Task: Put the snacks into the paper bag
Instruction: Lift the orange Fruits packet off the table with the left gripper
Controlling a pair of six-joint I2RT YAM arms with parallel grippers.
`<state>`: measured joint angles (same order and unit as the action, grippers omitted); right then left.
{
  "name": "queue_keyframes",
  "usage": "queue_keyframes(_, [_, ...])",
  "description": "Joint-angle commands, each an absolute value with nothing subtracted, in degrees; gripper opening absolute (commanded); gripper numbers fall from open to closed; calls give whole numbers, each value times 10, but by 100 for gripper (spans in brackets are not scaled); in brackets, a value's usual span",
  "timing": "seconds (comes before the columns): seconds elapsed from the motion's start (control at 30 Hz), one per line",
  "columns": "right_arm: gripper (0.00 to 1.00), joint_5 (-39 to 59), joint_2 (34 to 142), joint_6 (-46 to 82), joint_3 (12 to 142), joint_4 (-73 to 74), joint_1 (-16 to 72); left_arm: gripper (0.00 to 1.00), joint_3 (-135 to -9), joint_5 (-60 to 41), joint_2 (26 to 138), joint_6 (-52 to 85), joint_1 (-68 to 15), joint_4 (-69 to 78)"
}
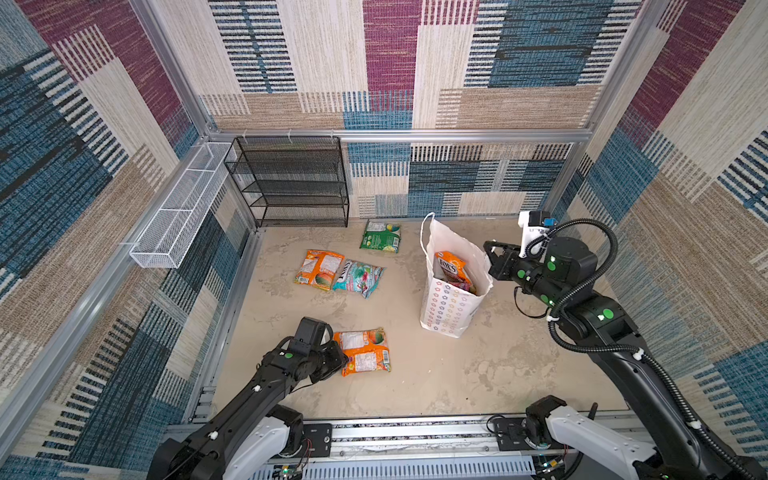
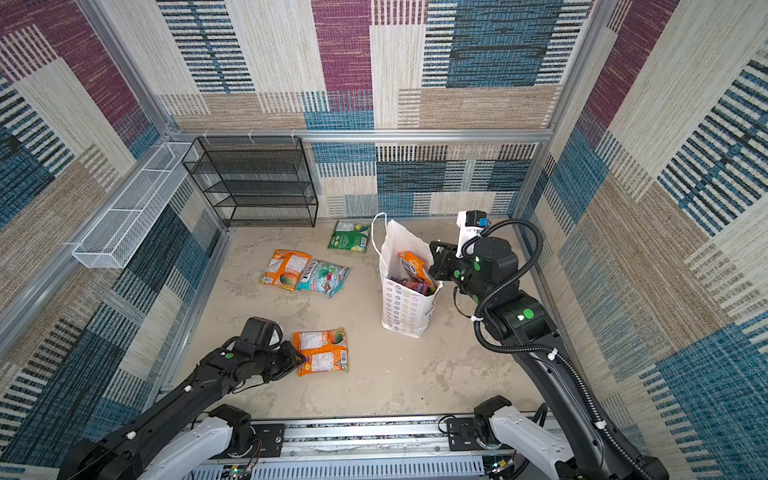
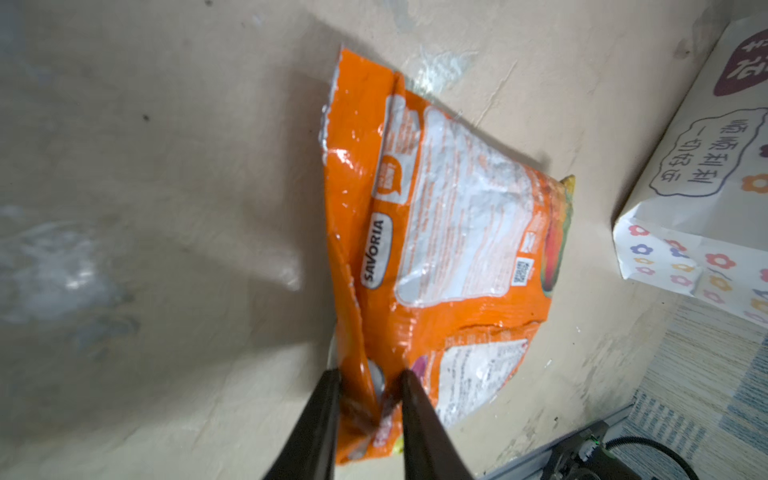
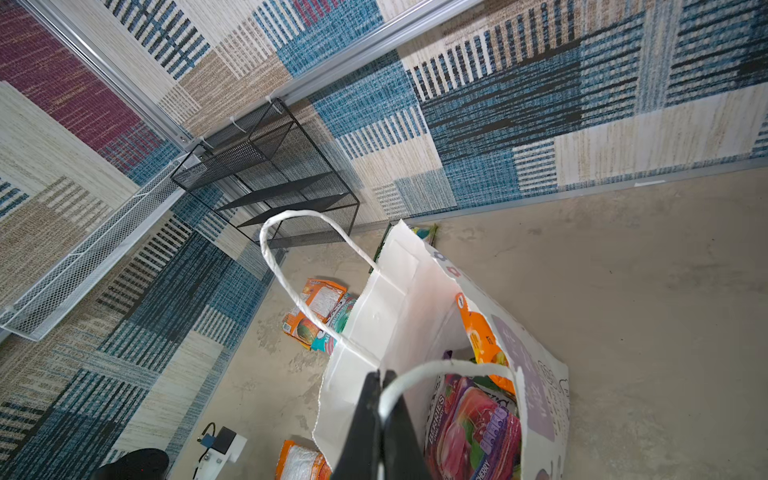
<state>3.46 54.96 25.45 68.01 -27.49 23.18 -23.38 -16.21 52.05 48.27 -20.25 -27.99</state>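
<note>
The left end effector (image 3: pixel 370 380) closes on an edge of the flat glossy orange plastic packet (image 3: pixel 453 216), at lower centre. The right end effector (image 4: pixel 383 376) pinches a loop handle (image 4: pixel 436 365) of the white flower-printed paper bag (image 4: pixel 390 299).

Overhead and close wrist views share paper bag (image 1: pixel 451 307).

The white flower-print paper bag (image 1: pixel 451 309) is standing upright and open, right of centre. An orange FOX'S packet (image 1: pixel 449 265) is inside near the top and a pink berry packet (image 4: pixel 473 419) is sitting lower inside. Four more are lying outside it. A green packet (image 1: pixel 380 236) is at the back. An orange packet (image 1: pixel 318 269) is touching a teal packet (image 1: pixel 359 277). A second orange packet (image 1: pixel 365 351) is lying nearest the front, label side up, with one edge crumpling upward.
</note>
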Motion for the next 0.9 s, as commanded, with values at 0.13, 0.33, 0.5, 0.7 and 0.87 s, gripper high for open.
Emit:
queue_keyframes(0.13, [0, 51, 552, 258, 698, -270, 233, 13, -242, -178, 496, 504, -202, -283])
queue_keyframes(0.33, [0, 54, 548, 262, 696, -275, 232, 64, -255, -138, 498, 500, -202, -330])
queue_keyframes(0.5, [0, 54, 546, 262, 695, -278, 233, 67, -261, -133, 531, 488, -202, -312])
queue_keyframes(0.7, [0, 58, 551, 264, 696, -277, 232, 62, -273, -149, 582, 481, -202, -275])
queue_keyframes(0.87, [0, 60, 552, 265, 694, -276, 233, 60, -272, -142, 619, 477, -202, -252])
